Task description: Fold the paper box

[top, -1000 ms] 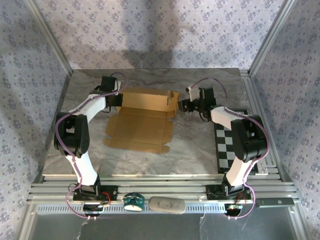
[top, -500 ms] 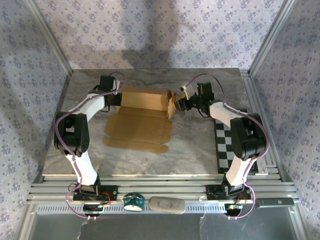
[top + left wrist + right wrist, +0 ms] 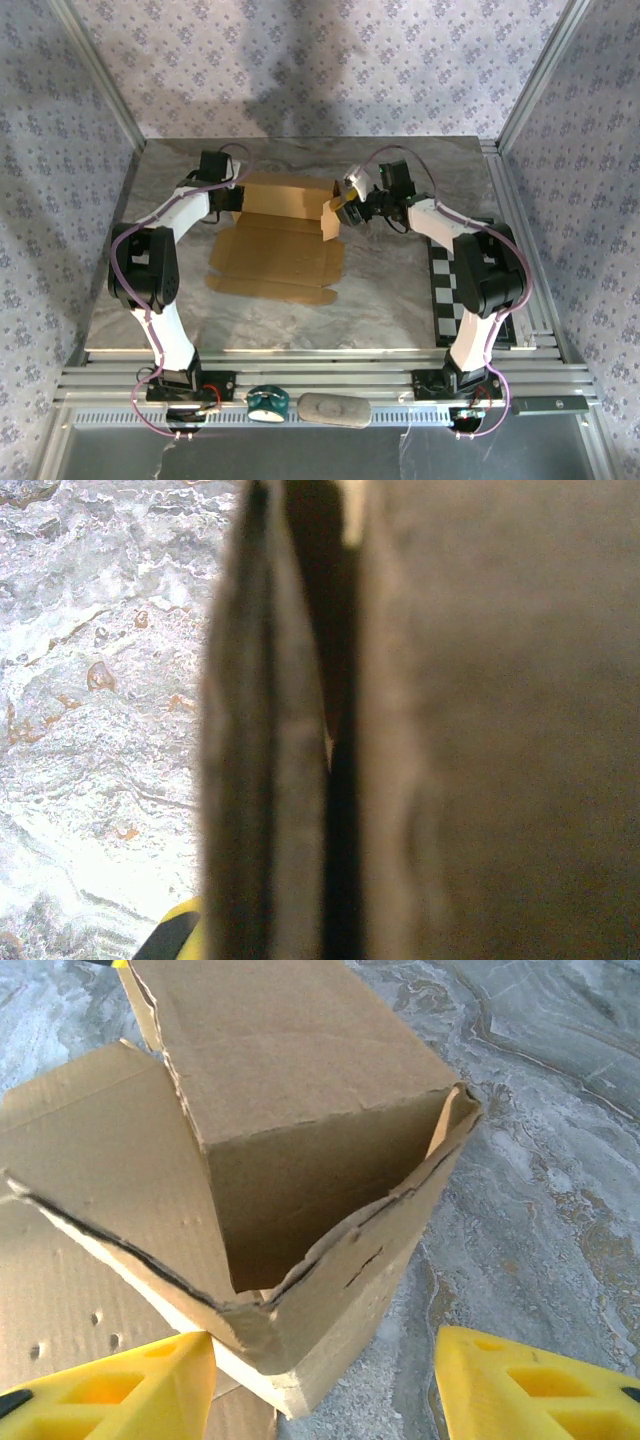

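Paper box (image 3: 290, 215): tan corrugated cardboard, ragged die-cut edges, half-erected at far middle of bench, front flap flat
Bench (image 3: 400, 290): grey marbled slab
Left gripper (image 3: 228, 197): clamped shut on left wall of box
Right gripper (image 3: 320, 1360): yellow fingers (image 3: 110, 1385) half-parted astride box corner, gripping nothing

Top view: the paper box (image 3: 285, 235) lies at the middle of the surface (image 3: 380, 300), toward its rear. Its raised walls stand behind, and a flat panel extends in front of them toward the near edge. The left end effector (image 3: 228, 200) is clamped at the box's left end wall. The right end effector (image 3: 350, 205) is at the right end. A checkered board (image 3: 445, 290) lies right of the box, apart from it, at the surface's right edge. Right wrist view: the box's corner (image 3: 300, 1160) sits between the parted fingers (image 3: 110, 1385).
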